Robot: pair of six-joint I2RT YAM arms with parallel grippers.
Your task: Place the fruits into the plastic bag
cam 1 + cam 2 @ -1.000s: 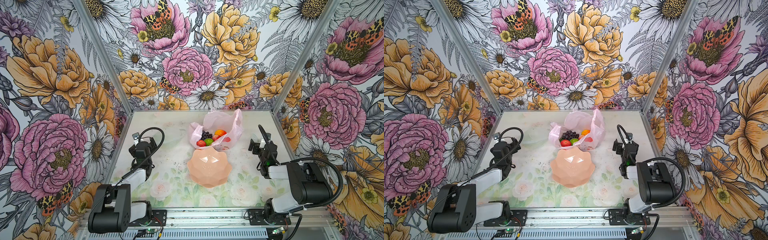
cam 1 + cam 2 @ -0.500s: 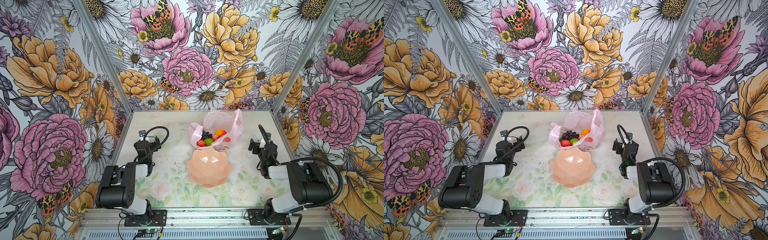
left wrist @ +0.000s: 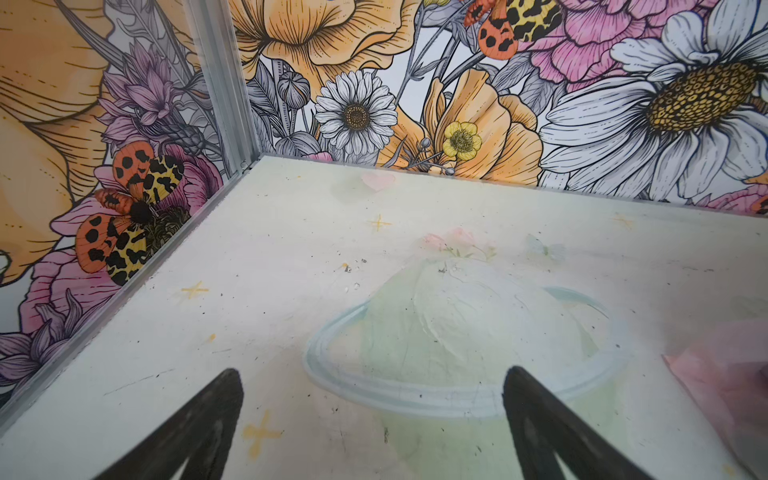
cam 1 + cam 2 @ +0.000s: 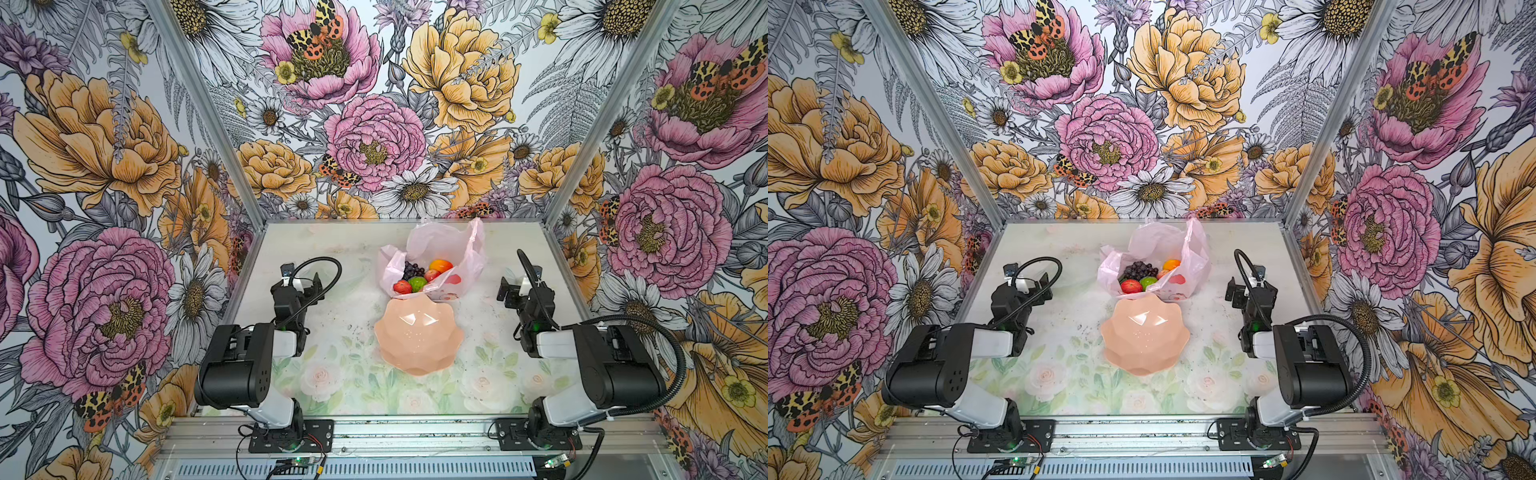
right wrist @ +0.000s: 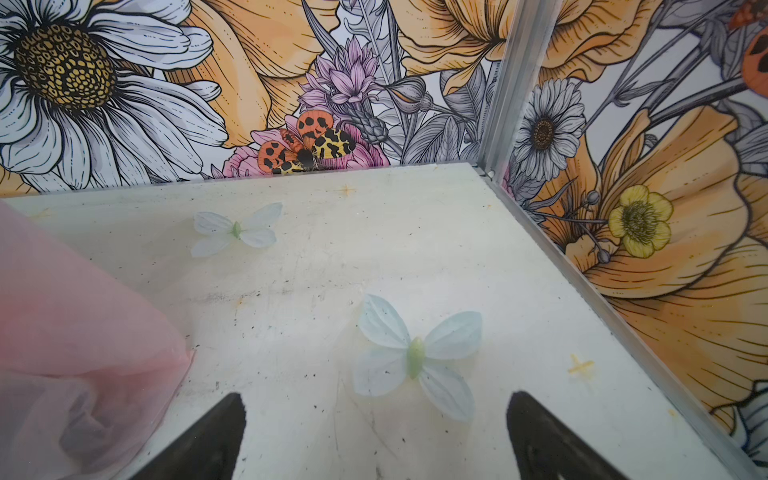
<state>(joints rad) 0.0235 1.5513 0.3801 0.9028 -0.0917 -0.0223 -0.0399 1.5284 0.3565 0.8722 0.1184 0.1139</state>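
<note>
Both arms are parked at the sides. The left pincer (image 3: pixel 372 374) and the right pincer (image 5: pixel 376 397) are spread wide, grasp nothing, and hang over bare counter (image 4: pixel 332 328). The fruits sit inside the plastic bag (image 4: pixel 440 245) at the back middle: grapes (image 4: pixel 412 270), an orange fruit (image 4: pixel 441 264), a green fruit (image 4: pixel 417 284) and a red apple (image 4: pixel 402 286). The faceted bowl (image 4: pixel 417 338) just in front looks empty, so no fruit has been moved into it yet. The main risk is the bag itself. It is thin and slumped, and its mouth gapes toward the bowl. The red apple lies right at the low front lip, and a nudge could roll it out. The right pincer is near the bag's side, and a careless sweep could drag the film and spill the load.
</note>
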